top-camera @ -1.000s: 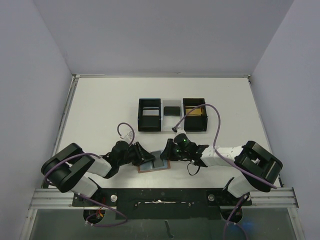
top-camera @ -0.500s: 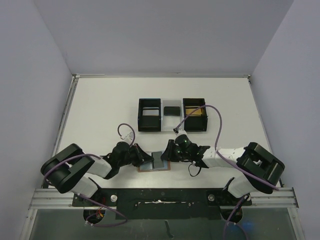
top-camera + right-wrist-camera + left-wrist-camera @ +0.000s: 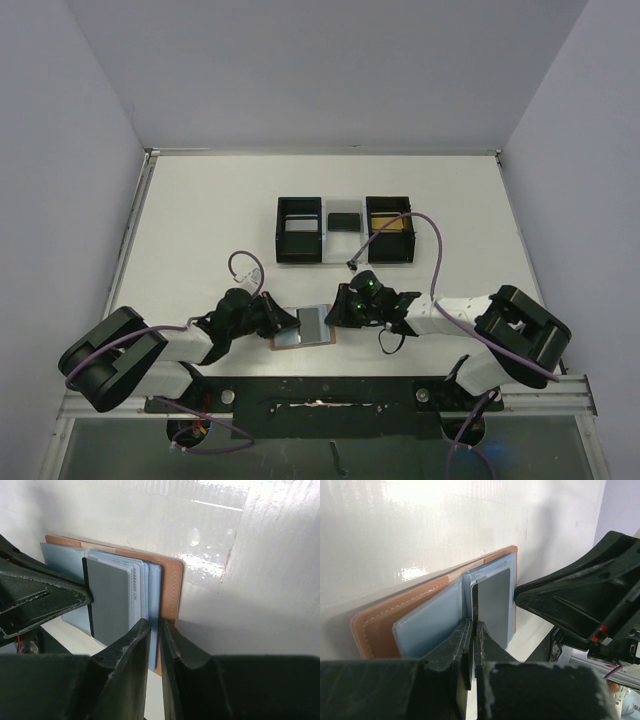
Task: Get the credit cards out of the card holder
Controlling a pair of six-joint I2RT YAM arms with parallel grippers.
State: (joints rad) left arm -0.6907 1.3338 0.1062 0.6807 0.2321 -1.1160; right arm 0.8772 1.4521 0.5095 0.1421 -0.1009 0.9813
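Note:
The tan card holder [image 3: 285, 339] lies open near the table's front edge, blue lining [image 3: 427, 622] up. A silver-grey credit card [image 3: 311, 320] sticks partly out of its right pocket toward the fold. My left gripper [image 3: 290, 322] is shut on that card's edge; the left wrist view shows the jaws [image 3: 475, 627] pinched on the grey card [image 3: 495, 597]. My right gripper [image 3: 335, 314] is shut on the holder's right flap, with blue lining and tan leather [image 3: 172, 587] between the fingers [image 3: 155, 625]. A black card [image 3: 344, 221] and a gold card [image 3: 390, 222] lie in the tray.
A black three-compartment tray [image 3: 299, 230] with a white middle stands behind the card holder at mid-table. Both arms lie low along the front edge, and purple cables [image 3: 430, 250] loop above them. Grey walls close in the table on three sides.
My left gripper closed on the silver-grey card and its arm drew back to the left, shifting the card and holder slightly left. The right gripper kept its hold on the holder.

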